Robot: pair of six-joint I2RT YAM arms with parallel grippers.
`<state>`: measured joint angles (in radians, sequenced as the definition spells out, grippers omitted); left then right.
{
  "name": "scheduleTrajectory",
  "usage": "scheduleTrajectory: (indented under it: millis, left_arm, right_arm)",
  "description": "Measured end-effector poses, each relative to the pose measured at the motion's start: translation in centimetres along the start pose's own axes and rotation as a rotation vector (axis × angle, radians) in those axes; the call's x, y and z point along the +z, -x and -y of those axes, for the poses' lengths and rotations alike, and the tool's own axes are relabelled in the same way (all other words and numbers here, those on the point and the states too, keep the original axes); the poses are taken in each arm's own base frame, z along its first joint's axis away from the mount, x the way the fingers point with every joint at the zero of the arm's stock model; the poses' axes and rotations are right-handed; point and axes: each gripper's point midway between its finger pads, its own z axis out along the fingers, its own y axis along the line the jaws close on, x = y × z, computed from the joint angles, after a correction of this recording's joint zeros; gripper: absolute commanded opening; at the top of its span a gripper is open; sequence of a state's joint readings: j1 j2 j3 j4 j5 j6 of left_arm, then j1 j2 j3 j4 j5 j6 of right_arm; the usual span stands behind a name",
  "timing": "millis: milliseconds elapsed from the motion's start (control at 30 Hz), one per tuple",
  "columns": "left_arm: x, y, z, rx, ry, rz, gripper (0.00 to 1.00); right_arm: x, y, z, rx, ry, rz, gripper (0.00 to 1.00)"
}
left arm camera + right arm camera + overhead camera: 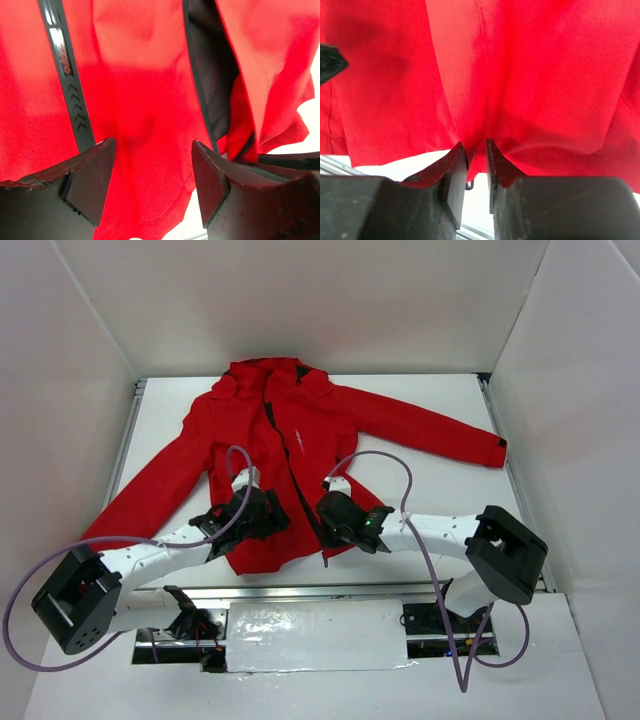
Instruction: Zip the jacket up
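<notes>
The red hooded jacket lies spread on the white table, hood at the far end, front open along a dark zip line. My left gripper is open above the jacket's lower left panel, beside a dark pocket zip. The dark inner lining shows at the open front. My right gripper is shut on a fold of the jacket's hem at the lower right front. A small metal piece hangs by its left finger.
The table's near metal edge runs just below the jacket hem. White walls enclose the table on three sides. The jacket's right sleeve stretches to the far right, and the left sleeve runs toward the left arm.
</notes>
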<state>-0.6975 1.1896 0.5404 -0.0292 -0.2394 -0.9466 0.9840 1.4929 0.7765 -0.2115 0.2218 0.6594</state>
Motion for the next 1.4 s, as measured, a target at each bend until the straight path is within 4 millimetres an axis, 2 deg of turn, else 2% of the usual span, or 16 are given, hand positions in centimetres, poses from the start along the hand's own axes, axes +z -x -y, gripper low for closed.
scheduleTrajectory:
  millis: [67,267,300,433,567,600,633,767,967,1000,1100,1167,1200,1233,1400]
  left_arm:
    - [0.2,-0.7,0.0,0.015,0.004,-0.021,0.74]
    - [0.4,-1.3,0.6,0.028,-0.020,-0.035,0.74]
    - [0.5,-1.3,0.8,0.029,-0.025,-0.036,0.74]
    - [0.6,-1.6,1.5,0.032,-0.057,-0.049,0.70]
    - [0.6,-2.4,3.3,0.047,-0.156,-0.073,0.64]
    - [0.5,-2.8,3.8,0.050,-0.185,-0.084,0.62]
    - [0.5,-3.1,4.2,0.052,-0.216,-0.094,0.61]
    - [0.4,-4.9,4.9,0.063,-0.286,-0.141,0.61]
    - [0.6,-5.7,5.3,0.073,-0.306,-0.164,0.61]
    - [0.7,-5.8,5.2,0.074,-0.305,-0.165,0.61]
    - [0.7,-5.8,5.2,0.075,-0.305,-0.166,0.61]
    - [0.7,-5.8,5.3,0.076,-0.305,-0.167,0.61]
    - [0.7,-5.9,5.2,0.076,-0.304,-0.168,0.61]
    - [0.8,-5.9,5.2,0.076,-0.303,-0.168,0.61]
    - [0.8,-5.9,5.2,0.076,-0.303,-0.168,0.61]
  right_arm:
    - [-0.2,-0.3,0.2,0.002,0.007,0.000,0.26]
    - [-0.3,-0.5,0.0,0.002,0.024,-0.001,0.01]
    - [-0.3,-0.5,0.0,0.001,0.025,0.000,0.00]
    - [-0.3,-0.5,-0.1,0.001,0.034,0.000,0.00]
    - [-0.6,-1.0,-0.3,0.012,0.100,-0.001,0.01]
    - [-0.8,-1.0,-0.4,0.020,0.126,0.000,0.07]
    - [-1.0,-0.9,-0.3,0.033,0.150,0.001,0.28]
    - [-1.5,-0.4,0.1,0.071,0.212,0.006,0.35]
    - [-1.7,-0.5,-0.6,0.067,0.257,-0.006,0.35]
    - [-1.7,-0.5,-0.6,0.067,0.257,-0.006,0.31]
    - [-1.7,-0.5,-0.5,0.065,0.255,-0.007,0.29]
    - [-1.7,-0.7,-0.4,0.066,0.246,-0.010,0.27]
    - [-1.6,-0.8,-0.2,0.064,0.236,-0.011,0.20]
    - [-1.6,-0.9,0.0,0.063,0.224,-0.013,0.18]
    - [-1.4,-1.5,1.2,0.059,0.144,-0.014,0.16]
